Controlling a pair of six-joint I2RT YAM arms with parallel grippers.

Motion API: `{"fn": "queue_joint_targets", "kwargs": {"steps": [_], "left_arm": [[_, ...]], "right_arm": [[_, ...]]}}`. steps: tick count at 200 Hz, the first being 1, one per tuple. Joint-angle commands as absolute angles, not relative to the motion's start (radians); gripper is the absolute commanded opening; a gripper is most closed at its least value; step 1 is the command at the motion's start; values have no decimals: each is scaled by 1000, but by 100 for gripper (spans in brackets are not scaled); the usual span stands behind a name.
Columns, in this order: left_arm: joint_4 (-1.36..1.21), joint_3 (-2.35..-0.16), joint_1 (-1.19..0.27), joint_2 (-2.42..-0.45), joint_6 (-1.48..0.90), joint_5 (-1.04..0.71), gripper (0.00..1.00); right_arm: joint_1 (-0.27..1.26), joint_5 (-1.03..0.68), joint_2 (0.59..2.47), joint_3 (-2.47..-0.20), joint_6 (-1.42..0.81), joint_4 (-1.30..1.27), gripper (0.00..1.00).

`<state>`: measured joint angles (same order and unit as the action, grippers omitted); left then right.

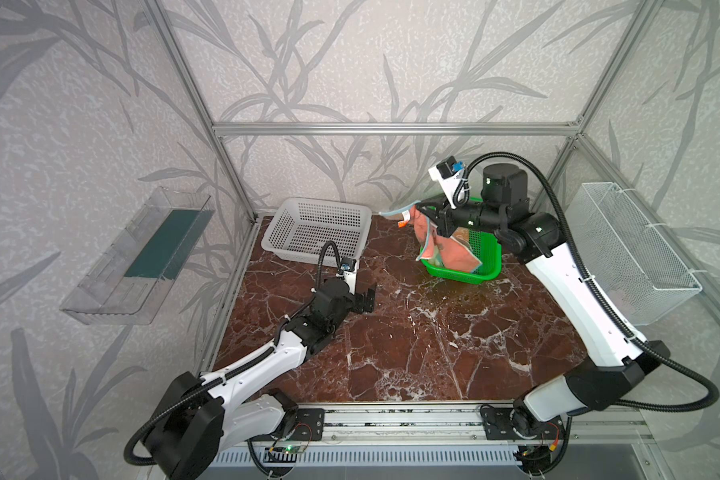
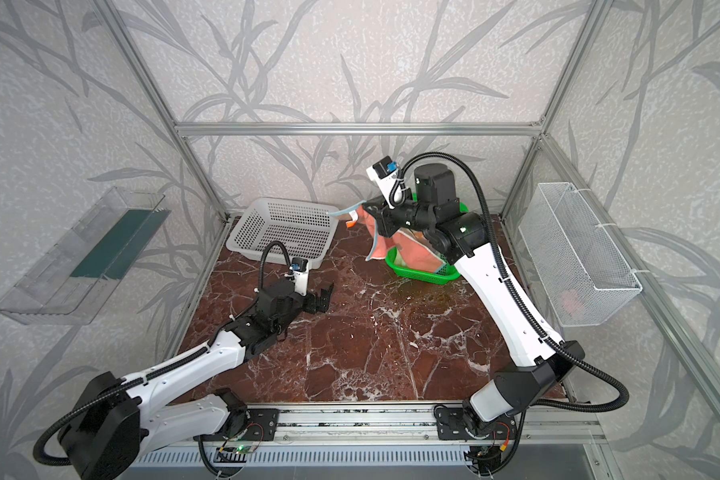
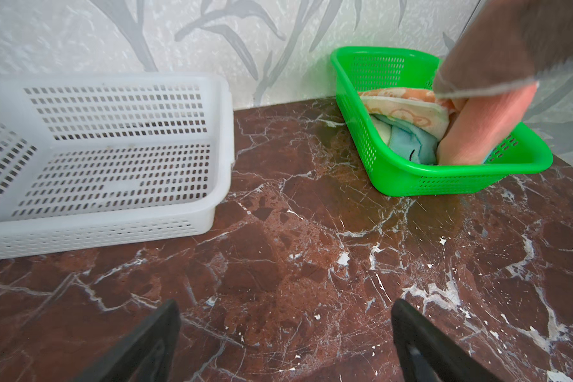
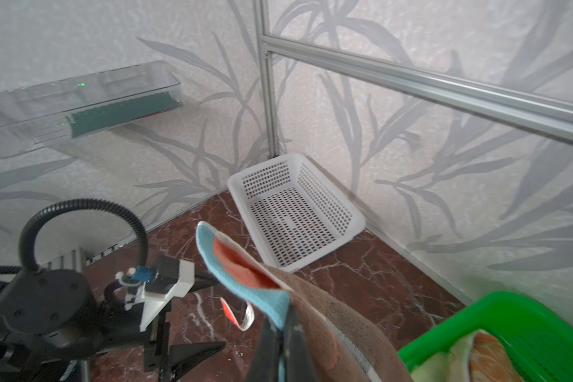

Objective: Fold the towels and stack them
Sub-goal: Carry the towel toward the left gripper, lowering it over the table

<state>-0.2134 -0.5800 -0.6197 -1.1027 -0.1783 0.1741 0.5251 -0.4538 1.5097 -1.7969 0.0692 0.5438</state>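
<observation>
One brown marble table [image 1: 391, 353]. Two arms, one gripper each.

Four containers:
- One clear shelf [image 1: 134, 257] on the left wall.
- One wire basket [image 1: 632, 249] on the right wall, contents too faint to tell.
- One white basket [image 1: 316, 224] at the table's far left, empty.
- One green basket [image 1: 458, 276] at the far right, holding towels.

Three towels:
- Pink towel [image 1: 454, 253] raised over the green basket, lower end down inside it.
- Orange towel [image 3: 411, 107] and pale towel [image 3: 401, 142] with blue edging, bunched inside.

Right gripper [image 4: 283, 330] pinching the pink towel's edge, fingers pressed together on it. Left gripper [image 1: 368, 296] low over the table near the white basket, fingers spread wide.
</observation>
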Motion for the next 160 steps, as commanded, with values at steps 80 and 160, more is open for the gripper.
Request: {"fn": "queue_joint_targets", "kwargs": {"steps": [80, 160], "left_arm": [[-221, -430, -623, -811, 192, 24, 99], [-338, -526, -621, -967, 347, -72, 94]], "right_arm": [[564, -365, 1457, -1320, -39, 378, 0], [564, -370, 1499, -1294, -12, 398, 0]]}}
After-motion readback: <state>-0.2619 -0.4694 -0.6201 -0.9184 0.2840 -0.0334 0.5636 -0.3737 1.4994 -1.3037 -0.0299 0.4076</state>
